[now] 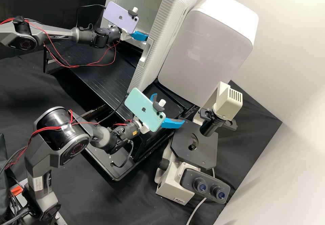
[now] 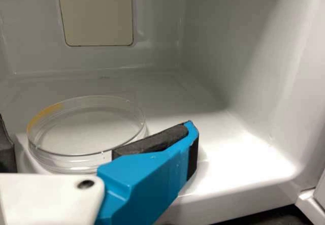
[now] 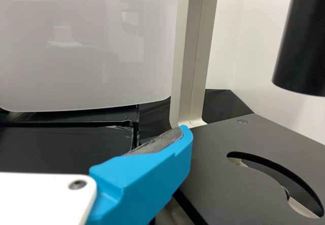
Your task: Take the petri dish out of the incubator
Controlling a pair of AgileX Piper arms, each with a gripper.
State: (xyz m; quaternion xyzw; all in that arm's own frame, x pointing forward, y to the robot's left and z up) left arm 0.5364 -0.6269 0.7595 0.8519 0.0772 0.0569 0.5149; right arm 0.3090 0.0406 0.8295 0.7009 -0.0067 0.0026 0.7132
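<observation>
A clear round petri dish (image 2: 86, 131) lies on the white floor of the incubator (image 2: 238, 149). My left gripper (image 2: 94, 126) is inside the chamber, open, with the dish between its fingers. The blue finger's dark pad (image 2: 152, 142) sits at the dish's rim. The other finger (image 2: 4, 149) stands just off the opposite side. From the high view, the left gripper (image 1: 143, 35) is past the incubator's open ribbed door (image 1: 162, 32). My right gripper (image 1: 168, 110) hangs open and holds nothing, and its blue finger (image 3: 147, 171) is over the edge of the microscope stage (image 3: 238, 149).
A large white box (image 1: 210, 45) stands beside the open door. In front of it sits a white microscope (image 1: 189, 174) with a black stage (image 1: 194, 143) and a black condenser (image 3: 302, 37) above. The incubator rests on a black raised platform (image 1: 101, 72). Red cables trail along both arms.
</observation>
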